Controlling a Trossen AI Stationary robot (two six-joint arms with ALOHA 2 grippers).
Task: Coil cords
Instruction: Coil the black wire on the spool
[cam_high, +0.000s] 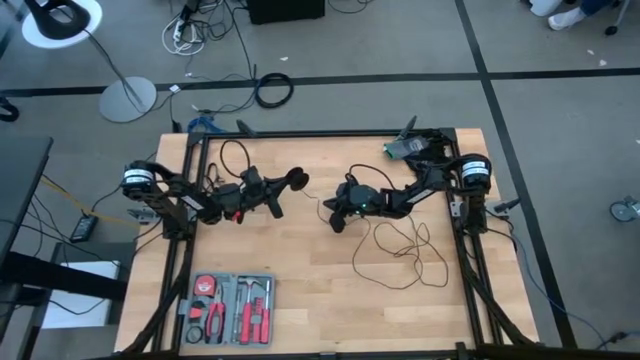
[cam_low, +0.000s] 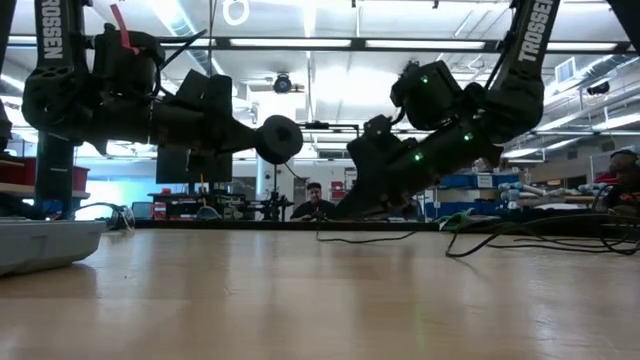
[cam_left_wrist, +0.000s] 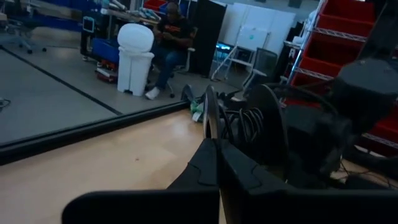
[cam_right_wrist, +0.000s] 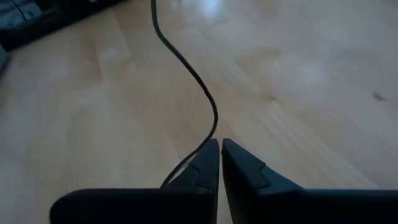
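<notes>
The thin black cord lies in loose loops (cam_high: 400, 250) on the right half of the wooden table; one strand (cam_right_wrist: 186, 68) runs up to my right gripper (cam_high: 335, 222). That gripper sits low over the table's middle, tilted down, shut beside the strand. A few turns of cord (cam_left_wrist: 245, 124) are wound on the round black puck (cam_high: 296, 180). My left gripper (cam_high: 286, 183) holds the puck level above the table, left of middle. In the low view the puck (cam_low: 278, 138) hangs well clear of the tabletop. My left gripper pinches the puck's thin round rim (cam_left_wrist: 210, 124) between its two fingers, which lie level and point toward the table's right. The puck stands on edge, lifted clear, its wound cord beyond the fingertips. My right gripper has the cord strand (cam_right_wrist: 214, 135) at its fingertips, coming slantwise from above and from the table's left. The strand lies slack on the wood beyond the tips; behind them it drops beside one finger (cam_right_wrist: 199, 165).
A grey tool tray (cam_high: 228, 308) with red-handled tools sits at the near left. A green-and-black object (cam_high: 405, 148) lies at the far right corner. Black frame rails (cam_high: 330, 132) border the table. A seated person (cam_low: 315, 200) is beyond the far edge.
</notes>
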